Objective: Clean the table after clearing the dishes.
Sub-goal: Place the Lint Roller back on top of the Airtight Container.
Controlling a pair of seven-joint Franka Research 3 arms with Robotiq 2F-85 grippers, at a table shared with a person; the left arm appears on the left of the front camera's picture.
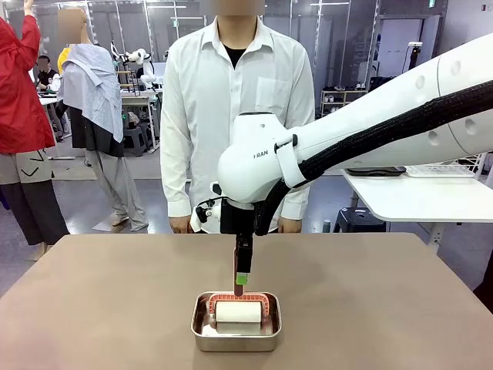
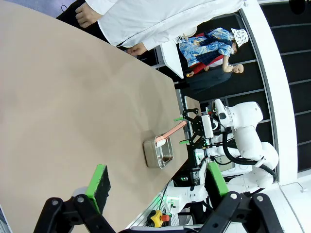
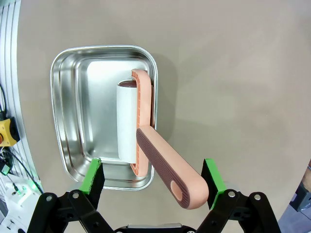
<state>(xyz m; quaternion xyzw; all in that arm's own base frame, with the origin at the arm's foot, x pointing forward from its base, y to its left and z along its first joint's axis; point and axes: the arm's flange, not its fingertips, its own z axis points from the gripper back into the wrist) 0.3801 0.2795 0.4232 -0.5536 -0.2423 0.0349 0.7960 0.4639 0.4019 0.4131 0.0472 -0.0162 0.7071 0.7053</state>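
The lint roller (image 3: 133,124), judged light and rigid, lies in the steel pan (image 3: 73,121) on the table (image 3: 233,73); its ribbed handle (image 3: 167,167) is straddled by the wide-open, empty right gripper (image 3: 153,177), the left gripper (image 2: 158,187) likewise open and empty.

floor (image 1: 77,185): grey | side table (image 1: 416,196): white | glass partitions (image 1: 146,27)

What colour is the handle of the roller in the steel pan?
Salmon pink handle, clearest in the right wrist view.
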